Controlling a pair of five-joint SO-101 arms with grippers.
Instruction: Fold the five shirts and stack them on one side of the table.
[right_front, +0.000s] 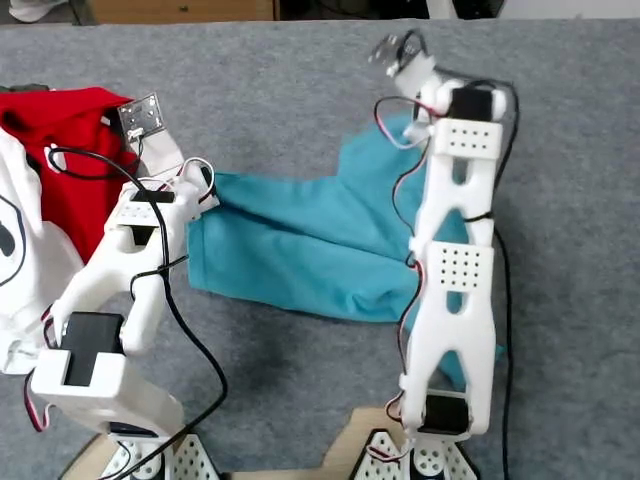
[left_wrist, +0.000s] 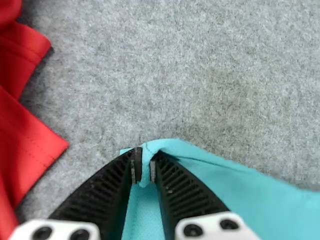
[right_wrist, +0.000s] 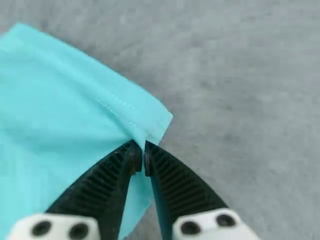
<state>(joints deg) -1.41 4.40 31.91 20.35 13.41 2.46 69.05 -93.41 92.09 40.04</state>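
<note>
Teal shirt (right_front: 300, 250) — mid-table, spread between the two arms, rumpled, with a long fold running across it. Reaches from just beside the left arm's wrist to under the right arm; far part hidden by that arm in the high view. Rests on the grey felt table (right_front: 270, 80).

Left gripper (left_wrist: 141, 170): clenched on the teal shirt's edge, the one facing the red shirt. Pinches a small raised tuck of cloth between black ribbed fingers (left_wrist: 107, 187); tips almost meeting, only cloth between them. Bare felt beyond the pinch.

Right gripper (right_wrist: 140, 157): likewise closed, grasping the teal shirt near a hemmed corner. Stitch line visible along the hem just past the tips; corner itself pokes out beyond the pinch, over the felt.

Red shirt (right_front: 70, 150): on the left arm's side of the table, toward the far edge — apart from the teal shirt, a strip of felt between the two in the left wrist view. Partly crossed by the left arm and its black cable (right_front: 75, 165).

White shirt (right_front: 25, 260): touching the red one, nearer the arm bases, bearing a dark print; runs out past the table's left side in the high view. Cannot tell which of the two lies on top.
</note>
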